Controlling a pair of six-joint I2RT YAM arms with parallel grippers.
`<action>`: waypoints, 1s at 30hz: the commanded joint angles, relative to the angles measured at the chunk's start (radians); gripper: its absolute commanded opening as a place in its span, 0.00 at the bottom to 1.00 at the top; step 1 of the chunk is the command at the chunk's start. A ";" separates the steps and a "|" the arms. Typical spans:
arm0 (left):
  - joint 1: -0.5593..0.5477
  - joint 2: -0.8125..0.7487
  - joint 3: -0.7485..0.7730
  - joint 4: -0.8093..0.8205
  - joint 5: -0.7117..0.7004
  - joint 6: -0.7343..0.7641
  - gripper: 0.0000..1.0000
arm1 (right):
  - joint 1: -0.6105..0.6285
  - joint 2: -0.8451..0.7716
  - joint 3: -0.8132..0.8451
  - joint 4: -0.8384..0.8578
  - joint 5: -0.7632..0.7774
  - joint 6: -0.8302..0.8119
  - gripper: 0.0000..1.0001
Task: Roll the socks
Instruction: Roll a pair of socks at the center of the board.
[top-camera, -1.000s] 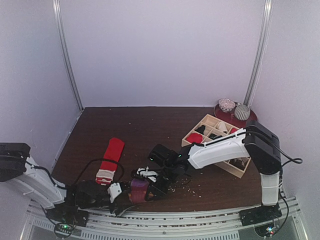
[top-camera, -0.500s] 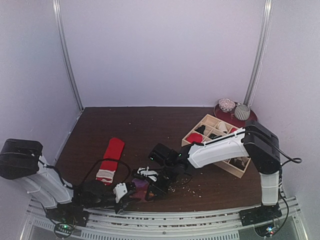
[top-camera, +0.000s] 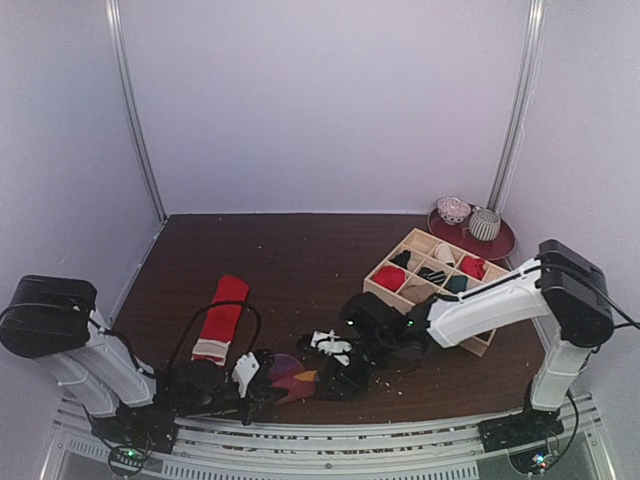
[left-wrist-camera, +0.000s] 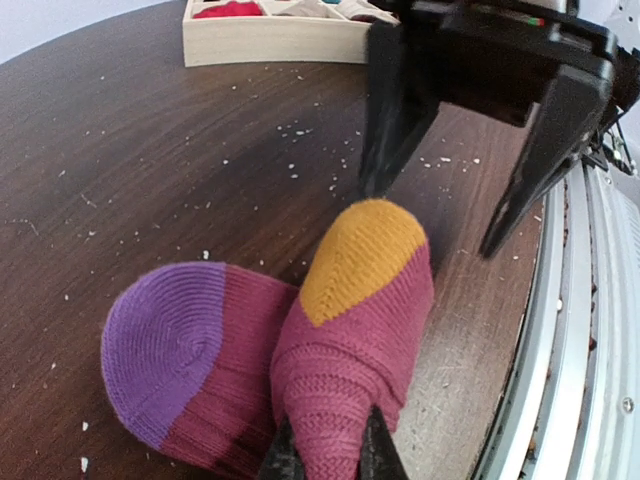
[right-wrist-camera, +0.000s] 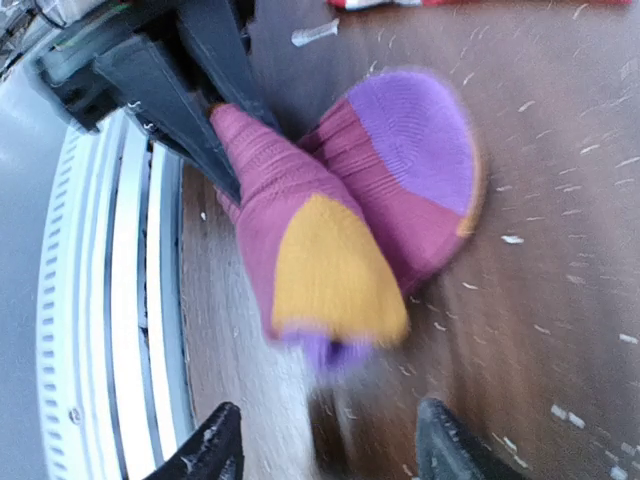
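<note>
Rolling the magenta sock (left-wrist-camera: 350, 340) by the bench's (top-camera: 300, 260) near edge seems half done: left pincer (left-wrist-camera: 325, 452) clamps its bunched end, right pincer (right-wrist-camera: 330, 455) gapes empty astride its tip, so next comes tucking, then the flat red sock (top-camera: 222, 318) near the left edge.

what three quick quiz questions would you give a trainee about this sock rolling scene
1. True or false: the left gripper is shut on the magenta sock.
2. The red sock is: A) rolled into a ball, B) lying flat on the table, C) folded in half.
3. Fill in: the jaws of the right gripper stand ____.

Key: 1 true; 2 B; 3 open.
</note>
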 joint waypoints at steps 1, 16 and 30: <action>0.013 -0.019 -0.032 -0.251 -0.035 -0.162 0.00 | -0.004 -0.218 -0.285 0.541 0.086 -0.115 0.62; 0.015 0.057 -0.025 -0.236 0.018 -0.205 0.00 | 0.016 -0.055 -0.308 0.865 -0.068 -0.148 0.63; 0.022 0.053 -0.051 -0.200 0.031 -0.206 0.00 | 0.016 0.095 -0.201 0.735 -0.083 -0.054 0.62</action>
